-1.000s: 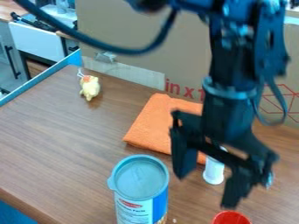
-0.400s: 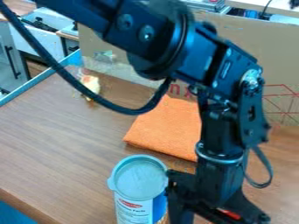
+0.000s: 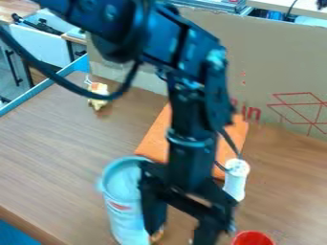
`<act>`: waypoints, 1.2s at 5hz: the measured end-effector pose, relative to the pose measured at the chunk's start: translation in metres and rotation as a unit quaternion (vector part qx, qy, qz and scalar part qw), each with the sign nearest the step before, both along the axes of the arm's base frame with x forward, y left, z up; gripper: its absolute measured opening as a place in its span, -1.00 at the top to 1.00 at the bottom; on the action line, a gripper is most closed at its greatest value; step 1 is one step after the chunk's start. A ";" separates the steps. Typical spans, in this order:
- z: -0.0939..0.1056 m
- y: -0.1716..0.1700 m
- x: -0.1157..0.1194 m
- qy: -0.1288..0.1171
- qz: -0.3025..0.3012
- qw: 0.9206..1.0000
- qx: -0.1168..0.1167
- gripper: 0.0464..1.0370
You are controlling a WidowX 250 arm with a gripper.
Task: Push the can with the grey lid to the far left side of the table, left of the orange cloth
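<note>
The black gripper (image 3: 180, 233) hangs low at the lower centre, open, with its two fingers spread apart. Its left finger overlaps the right side of a large can (image 3: 123, 210) with a grey-blue lid and appears to be against it; exact contact cannot be told. The can leans slightly. Right of the gripper stands a white bottle-like cylinder (image 3: 235, 181). A red cup (image 3: 253, 239) is at the bottom edge, to the gripper's lower right. Behind the arm lies a folded orange cloth (image 3: 153, 139), partly hidden.
On the brown table (image 3: 57, 148), a small yellow toy (image 3: 98, 98) sits at the back left, partly crossed by the arm's cable. A cardboard panel (image 3: 275, 62) stands along the back. A blue edge (image 3: 48, 83) borders the left side.
The arm first came down over the cylinder and cup, then swung left. The can has shifted left and tipped a little. The cylinder and cup are uncovered again.
</note>
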State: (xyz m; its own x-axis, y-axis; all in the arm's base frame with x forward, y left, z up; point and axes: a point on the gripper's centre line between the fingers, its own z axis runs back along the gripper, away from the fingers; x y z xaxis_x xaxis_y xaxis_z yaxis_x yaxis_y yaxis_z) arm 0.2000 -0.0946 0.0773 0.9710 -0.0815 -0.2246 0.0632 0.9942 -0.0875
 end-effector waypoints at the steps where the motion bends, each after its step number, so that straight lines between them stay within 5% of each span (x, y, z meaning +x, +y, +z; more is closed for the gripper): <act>1: 0.004 0.043 0.009 -0.003 0.042 0.999 0.005 -0.93; 3: -0.014 0.124 0.017 0.029 0.119 0.992 0.022 -0.93; 4: -0.015 0.151 0.024 0.023 0.154 0.988 0.024 -0.93; 5: -0.014 0.186 0.038 -0.012 0.182 0.983 0.022 -0.93; 6: -0.013 0.204 0.032 -0.001 0.187 0.981 0.043 -0.93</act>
State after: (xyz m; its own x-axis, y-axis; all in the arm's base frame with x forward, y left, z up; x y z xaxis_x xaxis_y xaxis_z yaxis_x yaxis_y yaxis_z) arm 0.2316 0.1090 0.0645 0.9298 0.2995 -0.2141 -0.3072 0.9516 -0.0029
